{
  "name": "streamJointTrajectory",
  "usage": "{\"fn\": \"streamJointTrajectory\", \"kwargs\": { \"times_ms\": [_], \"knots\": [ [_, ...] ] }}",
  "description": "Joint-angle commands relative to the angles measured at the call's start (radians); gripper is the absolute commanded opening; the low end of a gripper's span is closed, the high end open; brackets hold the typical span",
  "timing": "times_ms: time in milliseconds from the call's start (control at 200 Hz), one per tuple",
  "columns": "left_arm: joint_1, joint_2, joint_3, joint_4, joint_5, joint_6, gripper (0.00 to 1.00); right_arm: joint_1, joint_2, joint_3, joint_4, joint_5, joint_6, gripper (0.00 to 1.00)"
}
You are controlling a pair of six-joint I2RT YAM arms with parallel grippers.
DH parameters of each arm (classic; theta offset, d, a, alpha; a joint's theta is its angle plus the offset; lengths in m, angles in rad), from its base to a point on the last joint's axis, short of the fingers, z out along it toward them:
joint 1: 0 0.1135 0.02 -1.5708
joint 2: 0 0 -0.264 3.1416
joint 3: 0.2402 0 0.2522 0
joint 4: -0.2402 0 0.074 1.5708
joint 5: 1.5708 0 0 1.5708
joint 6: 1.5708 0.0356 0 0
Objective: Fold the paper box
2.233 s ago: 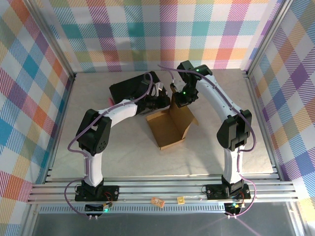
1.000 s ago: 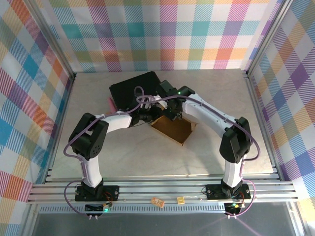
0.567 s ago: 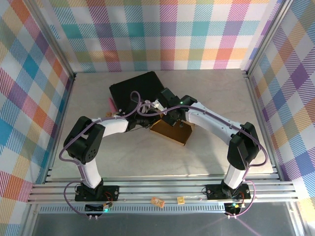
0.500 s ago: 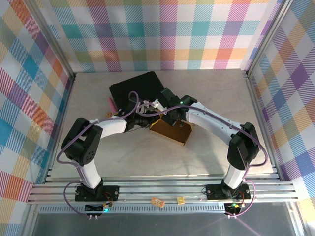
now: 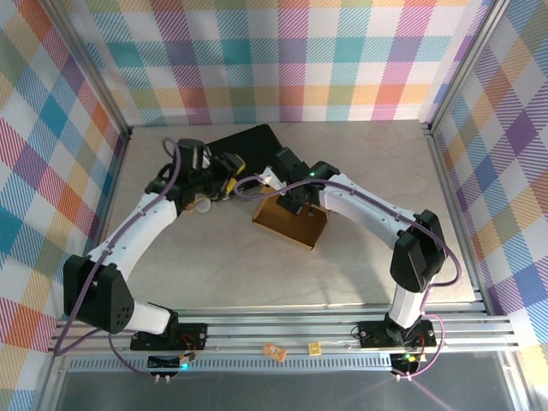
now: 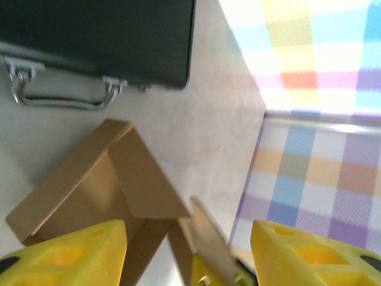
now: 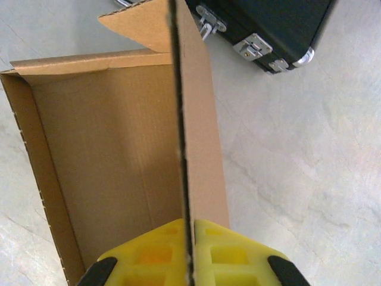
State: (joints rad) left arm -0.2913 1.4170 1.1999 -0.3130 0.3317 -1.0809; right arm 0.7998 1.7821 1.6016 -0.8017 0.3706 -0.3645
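Right gripper (image 5: 297,202) is squeezed shut on one wall of the paper box (image 5: 287,227), seen from above. The brown box lies open near the middle of the surface (image 5: 214,265). The left gripper (image 5: 229,169) hangs over the near edge of the black case (image 5: 253,144), which sits by the far edge. From the left wrist, its yellow fingers (image 6: 65,250) stand wide apart, open, with the box and the case's metal handle (image 6: 59,102) beyond them. From the right wrist, two yellow fingers pinch a thin wall standing straight up from the box floor.
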Motion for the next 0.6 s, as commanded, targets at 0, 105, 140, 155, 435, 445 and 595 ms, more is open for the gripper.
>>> {"fn": "streamJointTrajectory", "kwargs": {
  "times_ms": [0,105,140,155,435,445,595],
  "knots": [
    [0.035,0.129,0.101,-0.144,0.048,-0.111,0.59,0.007,0.022,0.028,0.013,-0.074,-0.016,0.0],
    [0.027,0.284,0.242,-0.14,0.152,-0.131,0.64,0.008,0.027,0.034,0.012,-0.09,-0.034,0.0],
    [0.018,0.325,0.276,-0.135,0.184,-0.141,0.65,0.008,0.029,0.036,0.012,-0.091,-0.037,0.0],
    [0.015,0.341,0.289,-0.135,0.196,-0.144,0.65,0.009,0.03,0.037,0.013,-0.09,-0.038,0.0],
    [-0.029,0.388,0.264,-0.129,0.31,-0.177,0.61,0.013,0.053,0.057,0.031,-0.077,-0.083,0.0],
    [-0.029,0.386,0.26,-0.126,0.311,-0.179,0.61,0.013,0.054,0.058,0.032,-0.075,-0.086,0.0],
    [-0.04,0.376,0.219,-0.066,0.349,-0.22,0.59,0.03,0.06,0.055,0.052,-0.05,-0.133,0.0]
  ]
}}
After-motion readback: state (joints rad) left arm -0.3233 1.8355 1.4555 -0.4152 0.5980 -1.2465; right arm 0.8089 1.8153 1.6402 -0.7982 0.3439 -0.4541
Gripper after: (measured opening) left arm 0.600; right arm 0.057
